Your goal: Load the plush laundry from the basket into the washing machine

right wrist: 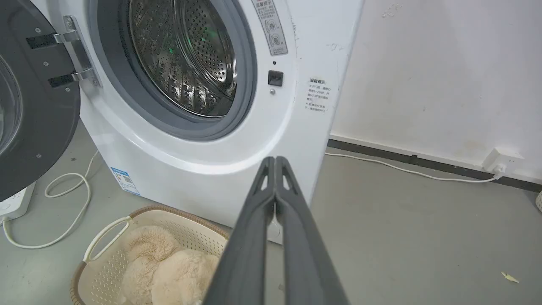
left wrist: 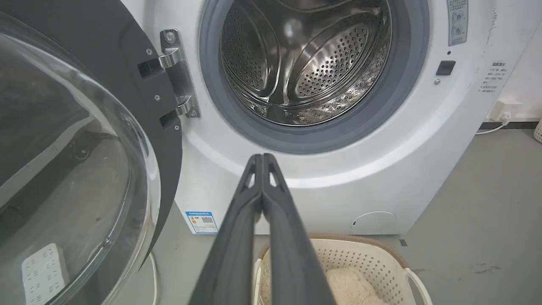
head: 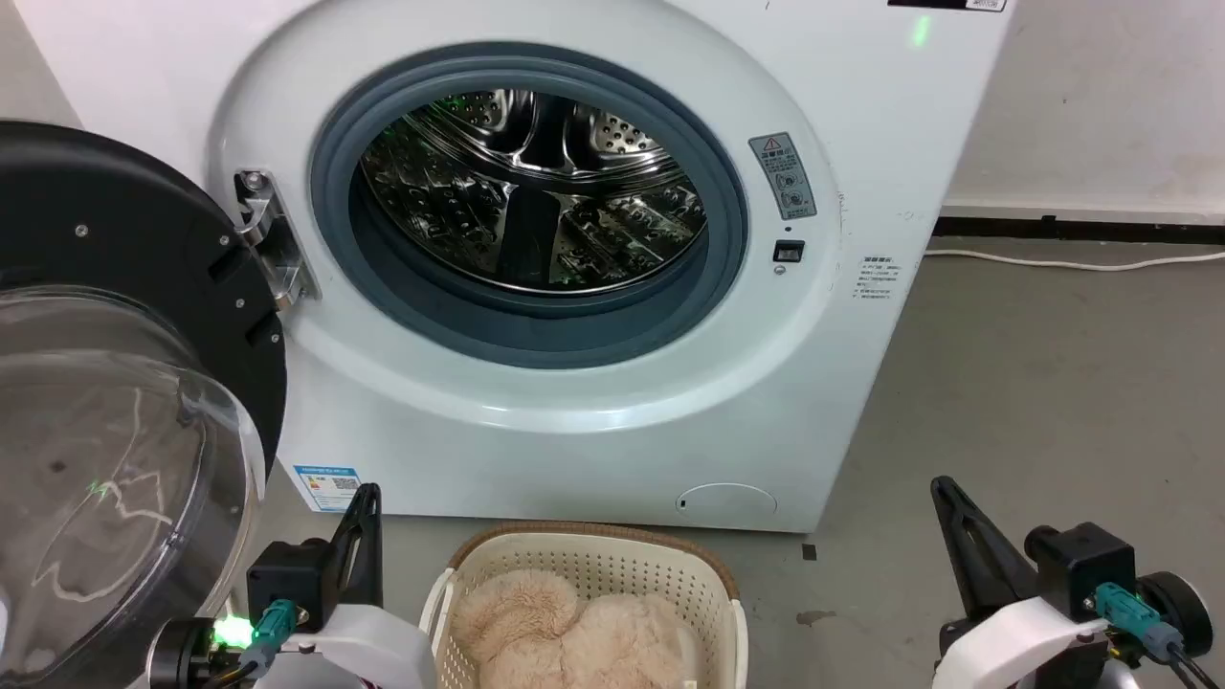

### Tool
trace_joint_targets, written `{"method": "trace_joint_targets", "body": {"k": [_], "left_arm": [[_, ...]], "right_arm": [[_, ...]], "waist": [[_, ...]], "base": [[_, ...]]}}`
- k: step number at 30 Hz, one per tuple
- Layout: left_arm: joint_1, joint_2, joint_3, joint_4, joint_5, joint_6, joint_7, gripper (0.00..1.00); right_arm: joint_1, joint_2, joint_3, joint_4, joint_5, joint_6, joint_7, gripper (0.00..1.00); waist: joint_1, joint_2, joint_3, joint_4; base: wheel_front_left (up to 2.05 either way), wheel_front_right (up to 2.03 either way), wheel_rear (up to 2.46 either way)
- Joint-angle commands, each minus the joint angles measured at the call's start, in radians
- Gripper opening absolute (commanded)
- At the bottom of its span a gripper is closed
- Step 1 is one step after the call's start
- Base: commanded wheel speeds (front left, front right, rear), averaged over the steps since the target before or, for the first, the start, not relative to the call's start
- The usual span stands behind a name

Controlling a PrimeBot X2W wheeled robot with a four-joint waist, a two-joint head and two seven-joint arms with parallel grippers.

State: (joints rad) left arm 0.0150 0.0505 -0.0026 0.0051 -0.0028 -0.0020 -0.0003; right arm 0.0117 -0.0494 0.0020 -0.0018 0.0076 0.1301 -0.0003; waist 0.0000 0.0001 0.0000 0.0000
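1. Head view: plush laundry point(head: 565, 632) lying in basket point(head: 593, 532), just before washing machine point(head: 861, 144), nothing inside it. Loading judged not yet begun.
2. Left wrist view: left gripper point(left wrist: 262, 157), fingers pressed together, holding nothing.
3. Right wrist view: right gripper point(right wrist: 275, 160), likewise closed and empty. Next move calls for spreading fingers and reaching down into the plush.

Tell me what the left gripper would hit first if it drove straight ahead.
Likely the white front of the washing machine, just below its grey door seal: the shut left gripper aims there. Nothing shows in between, though depth is hard to judge.
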Motion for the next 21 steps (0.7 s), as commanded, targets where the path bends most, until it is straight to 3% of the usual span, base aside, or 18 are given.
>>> {"method": "trace_joint_targets", "body": {"k": [1,21], "left_arm": [[-0.015,0.0,0.003,-0.005,0.003,0.002,0.0,0.0],[-0.015,0.0,0.003,-0.005,0.003,0.002,0.0,0.0]], "right_arm": [[-0.012,-0.001,-0.002,0.002,-0.008,0.001,0.0,0.0],[-0.012,-0.001,-0.002,0.002,-0.008,0.001,0.0,0.0]], "waist": [[0.0,-0.0001,0.0,0.0],[0.0,-0.0001,0.0,0.0]], "base": [[0.0,0.0,0.0],[0.0,0.0,0.0]]}}
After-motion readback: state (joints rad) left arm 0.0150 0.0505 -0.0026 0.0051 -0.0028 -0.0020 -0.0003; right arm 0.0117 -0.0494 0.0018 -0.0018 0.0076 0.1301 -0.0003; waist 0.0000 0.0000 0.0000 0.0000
